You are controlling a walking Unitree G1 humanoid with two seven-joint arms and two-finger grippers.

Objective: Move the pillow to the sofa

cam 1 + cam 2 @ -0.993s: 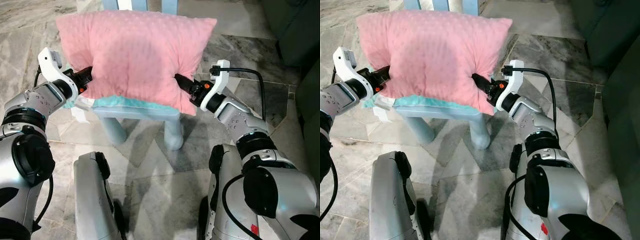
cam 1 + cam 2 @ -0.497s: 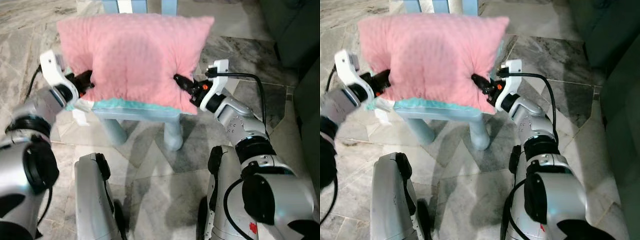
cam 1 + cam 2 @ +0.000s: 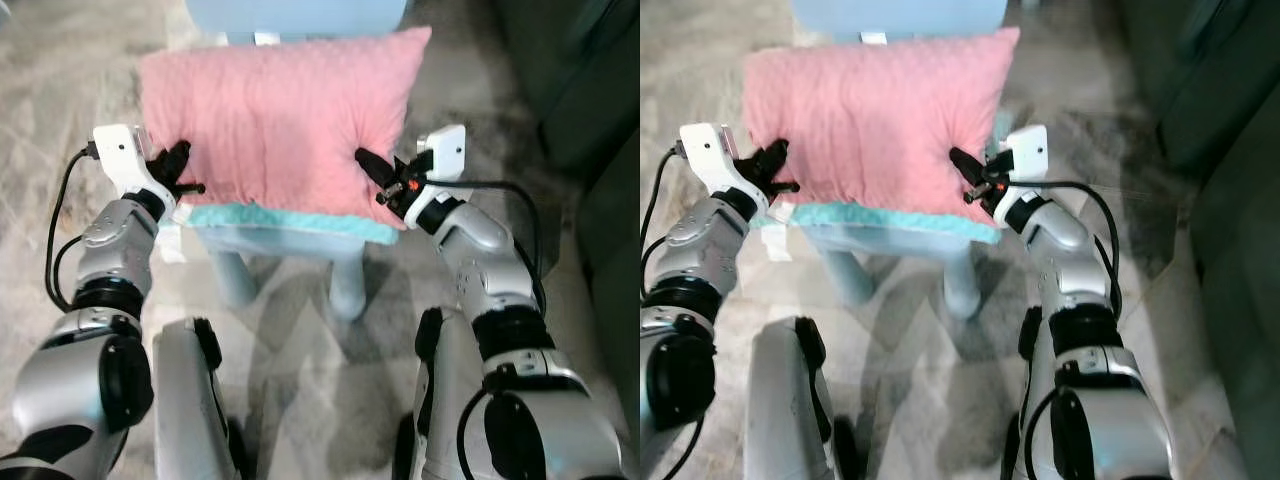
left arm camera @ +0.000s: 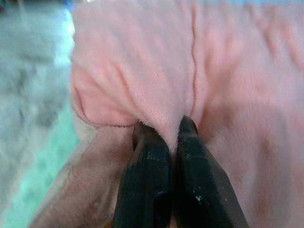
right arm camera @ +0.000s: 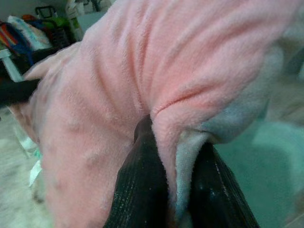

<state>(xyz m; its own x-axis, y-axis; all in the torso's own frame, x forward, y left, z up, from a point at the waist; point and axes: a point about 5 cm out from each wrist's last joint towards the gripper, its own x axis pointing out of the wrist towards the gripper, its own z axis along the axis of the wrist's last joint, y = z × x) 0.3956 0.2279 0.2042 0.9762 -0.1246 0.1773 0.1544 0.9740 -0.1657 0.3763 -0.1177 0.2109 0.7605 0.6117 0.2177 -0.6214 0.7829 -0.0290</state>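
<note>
No readable text — no labels, no numbers.

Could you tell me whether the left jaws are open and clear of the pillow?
No, in the left wrist view the left gripper has its jaws pinched shut on a fold of the pink pillow.

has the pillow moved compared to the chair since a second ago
Yes, a little. The whole picture has shifted, so the camera moved. The pillow is a little higher over the chair seat than before, with the left gripper and right gripper pinching its sides.
</note>
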